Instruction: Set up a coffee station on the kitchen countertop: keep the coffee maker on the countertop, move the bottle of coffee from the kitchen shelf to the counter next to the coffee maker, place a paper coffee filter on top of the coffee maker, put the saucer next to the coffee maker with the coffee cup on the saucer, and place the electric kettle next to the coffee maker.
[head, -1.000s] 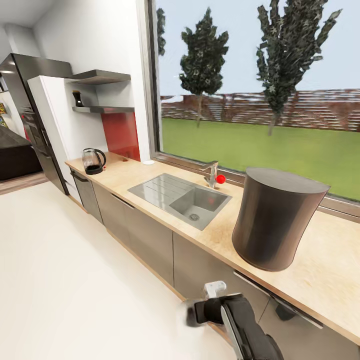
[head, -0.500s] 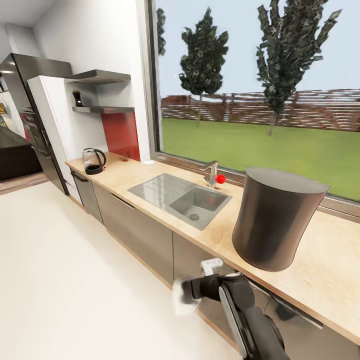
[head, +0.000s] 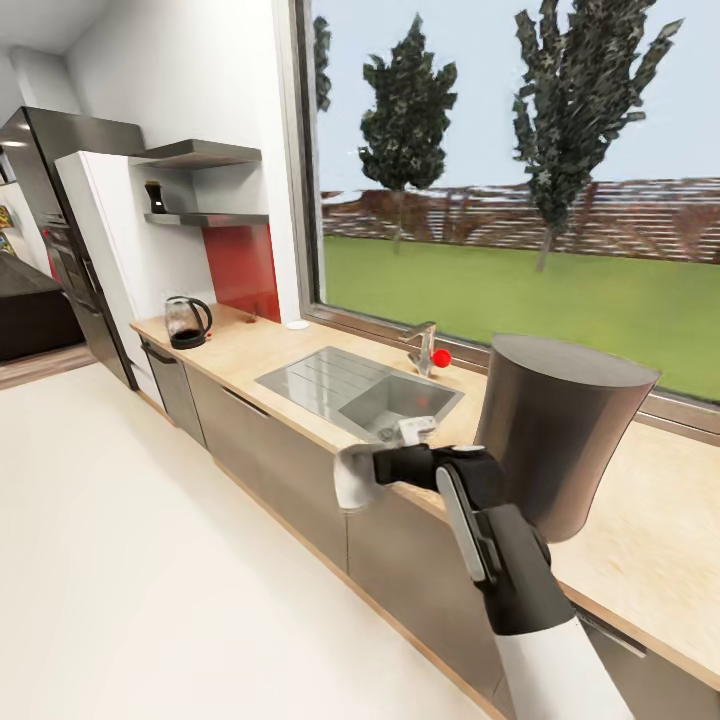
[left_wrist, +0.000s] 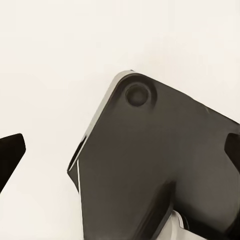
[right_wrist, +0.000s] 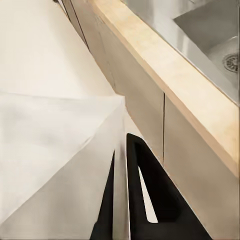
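Observation:
The tall dark grey coffee maker (head: 570, 440) stands on the wood-grain kitchen countertop (head: 640, 540) at the right. My right gripper (head: 375, 470) is shut on a white paper coffee filter (head: 348, 480), held at counter-edge height in front of the sink and left of the coffee maker. In the right wrist view the thin filter (right_wrist: 55, 165) is pinched by the black fingers (right_wrist: 150, 190). The electric kettle (head: 186, 322) sits at the counter's far left end. The bottle of coffee (head: 156, 197) is on the lower kitchen shelf (head: 205, 219). A white saucer (head: 296, 324) lies by the window. My left gripper (left_wrist: 120, 150) hangs open over the floor.
A steel sink (head: 360, 390) with a faucet (head: 425, 348) lies between the kettle and the coffee maker. Grey cabinet fronts (head: 290, 470) run under the counter. A white cabinet and a dark fridge (head: 60, 230) stand at the far left. White floor spreads to the left.
My right arm has risen with the filter from below the counter edge up to counter level, in front of the coffee maker's left side. Nothing on the counter has moved.

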